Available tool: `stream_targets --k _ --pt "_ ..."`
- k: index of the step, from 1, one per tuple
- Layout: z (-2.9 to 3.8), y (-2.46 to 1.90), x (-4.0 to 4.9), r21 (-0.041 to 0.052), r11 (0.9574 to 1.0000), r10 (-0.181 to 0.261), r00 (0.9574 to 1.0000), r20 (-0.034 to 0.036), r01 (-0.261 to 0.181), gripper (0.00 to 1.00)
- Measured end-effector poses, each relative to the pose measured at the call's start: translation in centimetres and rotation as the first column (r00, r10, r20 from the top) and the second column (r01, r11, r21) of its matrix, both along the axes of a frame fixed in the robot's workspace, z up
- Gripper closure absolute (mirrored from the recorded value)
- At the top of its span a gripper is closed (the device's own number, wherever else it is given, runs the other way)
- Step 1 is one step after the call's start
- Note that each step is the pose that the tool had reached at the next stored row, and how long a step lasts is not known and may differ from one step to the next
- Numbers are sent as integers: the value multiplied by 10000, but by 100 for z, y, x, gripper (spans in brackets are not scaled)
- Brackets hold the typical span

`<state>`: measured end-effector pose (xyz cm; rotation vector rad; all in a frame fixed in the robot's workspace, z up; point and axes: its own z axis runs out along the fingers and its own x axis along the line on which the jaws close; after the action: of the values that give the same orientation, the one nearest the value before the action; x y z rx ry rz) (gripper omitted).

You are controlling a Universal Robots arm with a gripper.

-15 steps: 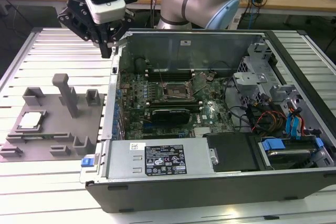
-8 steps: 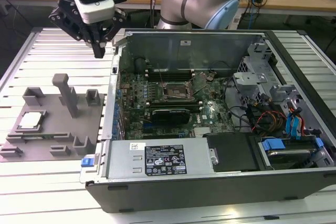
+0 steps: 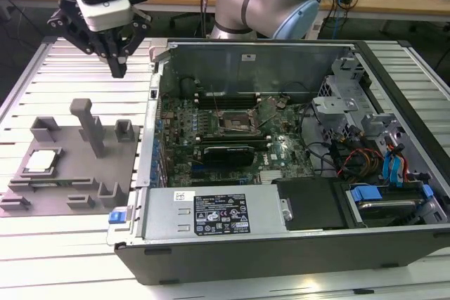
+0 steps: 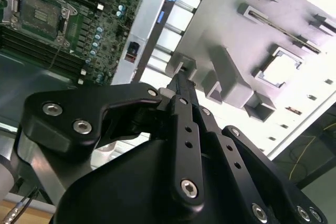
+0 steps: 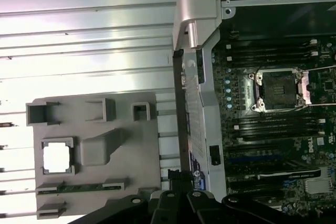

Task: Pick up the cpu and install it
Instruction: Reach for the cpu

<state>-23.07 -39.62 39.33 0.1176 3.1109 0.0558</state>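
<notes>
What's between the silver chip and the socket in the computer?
In the first wrist view, between chip and socket: a raised grey block, then the computer's metal side wall.

Robotics lab; open computer case (image 3: 281, 254), slatted metal table (image 3: 63, 251) (cabled desks (image 3: 397, 1) behind)

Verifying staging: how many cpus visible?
1: the cpu sits in a recess of the grey fixture, at the exterior view's left. The motherboard socket looks empty; others may be hidden.
</notes>
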Motion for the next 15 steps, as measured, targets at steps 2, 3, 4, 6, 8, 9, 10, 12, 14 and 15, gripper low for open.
stream_targets --k 2,3,4,6,8,9,10,12,14,15 --pt "0 0 -42 1 10000 0 10000 4 0 89" --pt "0 1 -71 1 10000 1 10000 5 -1 89" --pt "0 1 -98 1 10000 1 10000 8 -1 89" --pt "0 1 -161 1 10000 1 10000 13 -1 89" --pt "0 2 -208 1 10000 0 10000 18 0 89" --pt "-1 2 -229 1 10000 0 10000 20 0 89" --pt "0 3 -255 1 10000 0 10000 21 0 89" --pt "0 4 -300 1 10000 1 10000 25 -1 89" --pt "-1 5 -348 1 10000 1 10000 29 -1 89" --pt "0 6 -371 1 10000 0 10000 31 0 89"
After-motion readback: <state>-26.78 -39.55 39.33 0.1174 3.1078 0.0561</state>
